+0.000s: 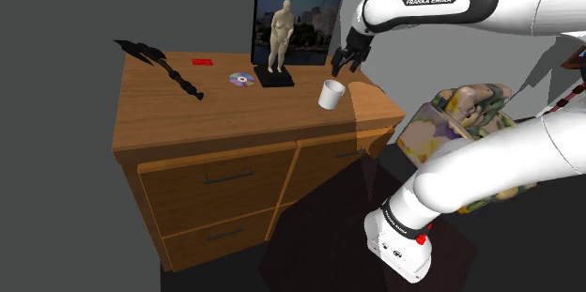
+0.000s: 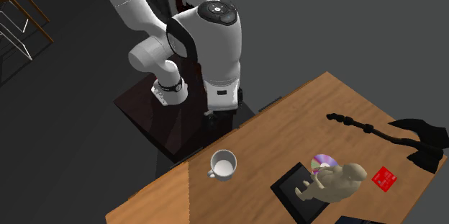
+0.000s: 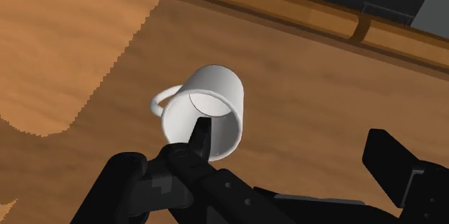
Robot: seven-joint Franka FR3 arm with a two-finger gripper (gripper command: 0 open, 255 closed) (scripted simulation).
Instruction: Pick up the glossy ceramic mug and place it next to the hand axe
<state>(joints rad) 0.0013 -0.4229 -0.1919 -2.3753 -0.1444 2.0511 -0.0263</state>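
Early stage, no grasp yet. Upright on the table (image 1: 188,116), near the edge by the arm and well apart from the axe (image 1: 160,63): the white mug (image 1: 331,94). Just above it, spread wide and holding nothing: the claw (image 1: 346,60), one finger (image 3: 201,132) over the rim. Left to do: close, lift, carry, set down beside the axe. Counted: one mug, one axe, one disc (image 1: 241,79), one figurine (image 1: 280,37), one red card (image 1: 201,60)

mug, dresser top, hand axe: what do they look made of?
Mug: plain white and smooth, softly shaded with no sharp highlights. Ceramic is plausible, but the look leaves it open.
Dresser top: wood, orange-brown with visible grain and a matte finish.
Hand axe: uniformly black and dull, head and handle alike. I cannot tell the material.
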